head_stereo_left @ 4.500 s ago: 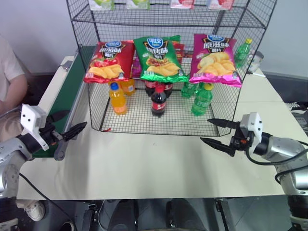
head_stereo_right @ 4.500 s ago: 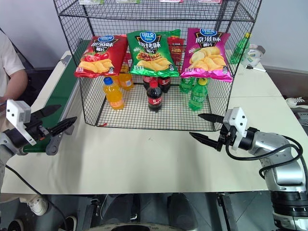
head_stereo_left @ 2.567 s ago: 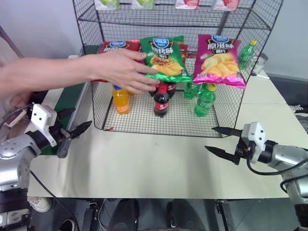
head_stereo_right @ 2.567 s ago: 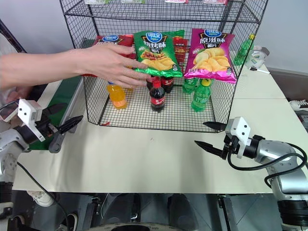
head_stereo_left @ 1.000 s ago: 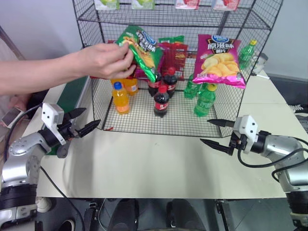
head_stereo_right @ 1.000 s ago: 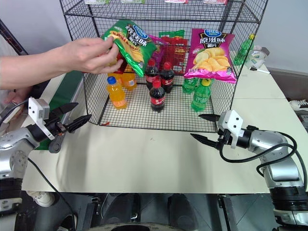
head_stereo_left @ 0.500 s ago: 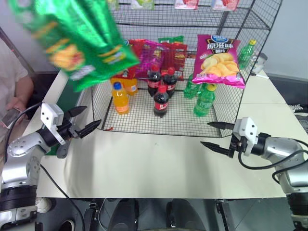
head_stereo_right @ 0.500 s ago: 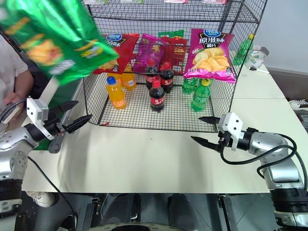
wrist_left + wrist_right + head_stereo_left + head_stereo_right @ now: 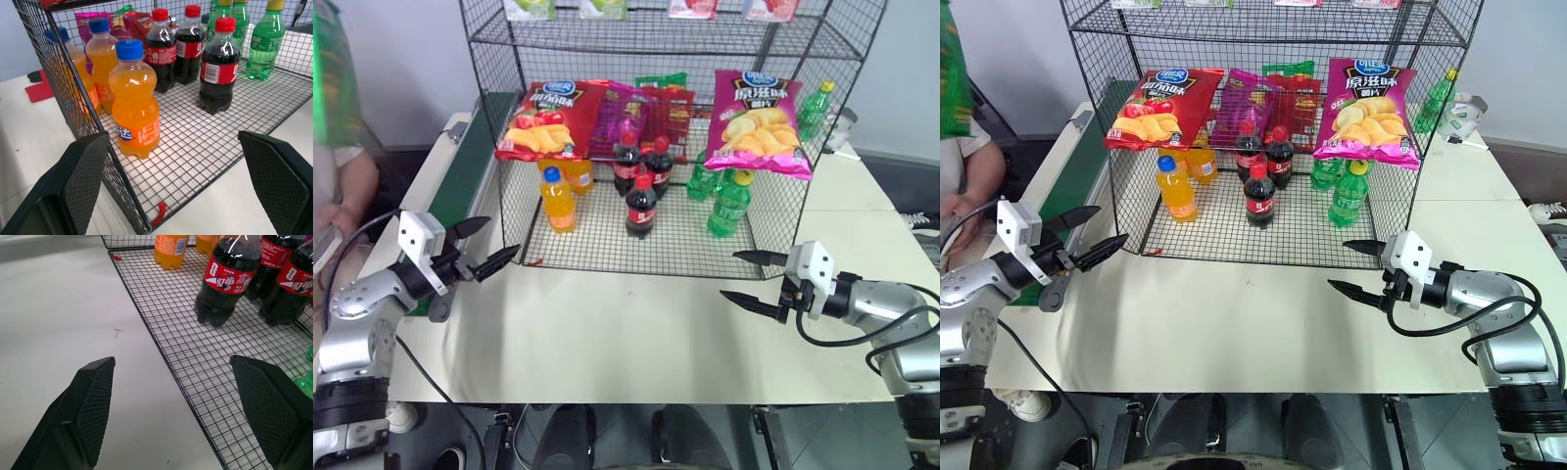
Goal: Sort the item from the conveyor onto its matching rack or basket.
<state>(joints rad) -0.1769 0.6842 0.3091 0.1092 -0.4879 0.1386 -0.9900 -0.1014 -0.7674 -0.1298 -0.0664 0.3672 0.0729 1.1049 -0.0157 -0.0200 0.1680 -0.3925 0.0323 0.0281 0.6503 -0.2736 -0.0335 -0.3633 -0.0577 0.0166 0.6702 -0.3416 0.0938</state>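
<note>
While the green bag [image 9: 330, 73] is seen only as a blurred green strip at the far left edge of the head views, beside a person [image 9: 342, 191] and well above the table [image 9: 636, 343], both claws are held over the tabletop with nothing in them. The left gripper [image 9: 487, 245] is spread wide, its fingers aimed toward the lower left corner of the rack [image 9: 499, 108], just beside the conveyor [image 9: 460, 181]. The right gripper [image 9: 744, 279] is also spread wide, near the rack's front right corner. On the rack's bottom tier, orange bottles [image 9: 134, 105], cola bottles [image 9: 225, 279] and green bottles [image 9: 727, 206] are stood upright. Above them a red bag [image 9: 543, 122] and a pink bag [image 9: 759, 122] are displayed, with a gap between them where smaller packets show.
</note>
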